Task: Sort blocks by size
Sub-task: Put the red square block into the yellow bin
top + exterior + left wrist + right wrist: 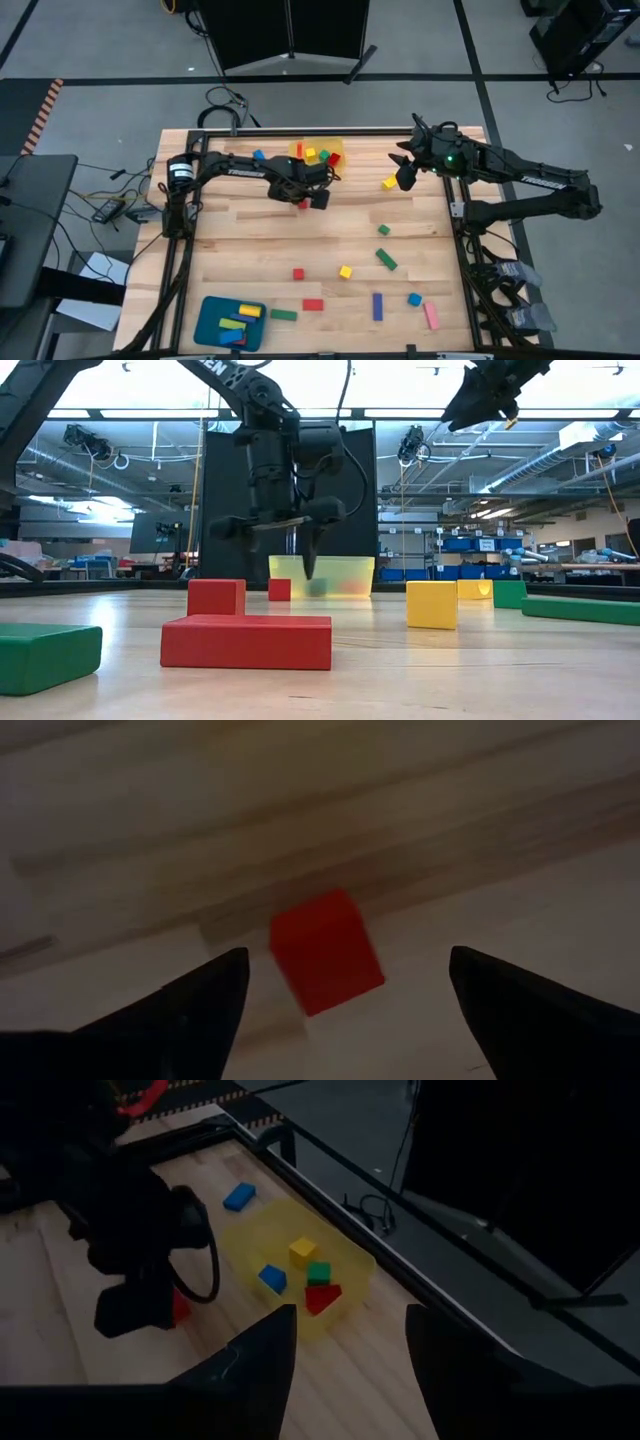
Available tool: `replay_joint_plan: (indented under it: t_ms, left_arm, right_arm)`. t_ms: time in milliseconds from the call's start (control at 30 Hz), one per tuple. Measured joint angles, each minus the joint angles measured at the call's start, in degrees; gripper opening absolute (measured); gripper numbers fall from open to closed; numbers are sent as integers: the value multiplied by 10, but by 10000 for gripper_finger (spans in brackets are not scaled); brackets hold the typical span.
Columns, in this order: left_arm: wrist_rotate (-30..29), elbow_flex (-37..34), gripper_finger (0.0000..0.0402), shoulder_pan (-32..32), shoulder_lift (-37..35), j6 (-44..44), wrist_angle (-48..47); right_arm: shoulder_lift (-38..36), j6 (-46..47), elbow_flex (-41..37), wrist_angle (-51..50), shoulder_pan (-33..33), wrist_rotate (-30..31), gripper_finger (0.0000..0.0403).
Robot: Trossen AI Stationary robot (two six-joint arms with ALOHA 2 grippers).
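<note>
The teal tray (212, 312) sits at the near left corner of the counter (240, 240) and holds a few longer bars. Past it, the left end effector (312, 200) hangs low over the counter, just in front of the yellow tray (338, 148). Its fingers are spread as wide as they go and hold nothing. In the left wrist view a small red cube (325, 950) lies on the wood directly between and a little ahead of the two fingers (205, 1000), untouched. The cube has no long axis to speak of, though it sits slightly turned against the finger line, so the coming move looks like a straight drop and a close. The left arm is plainly the nearer one to this cube.

The yellow tray at the far edge already holds several small cubes: yellow, green, blue and red. Other blocks are scattered across the near half of the counter, among them a red bar (247, 641) and a yellow cube (431, 604).

Further right, the right end effector (404, 172) is raised well above the counter near the far right side, fingers partly open and empty, with a small yellow block (389, 183) just below it.
</note>
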Motion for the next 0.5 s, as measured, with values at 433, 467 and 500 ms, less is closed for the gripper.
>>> replay_joint_plan:
  t_ms: [433, 467, 500]
  left_arm:
    - [5, -14, 277, 0, 13, 14, 22]
    - [5, -14, 270, 0, 13, 17, 17]
    - [3, -14, 263, 0, 13, 18, 18]
  right_arm:
    - [0, 0, 0, 24, 0, 0, 200]
    - [0, 0, 0, 24, 0, 0, 200]
    - [0, 1, 0, 24, 0, 0, 200]
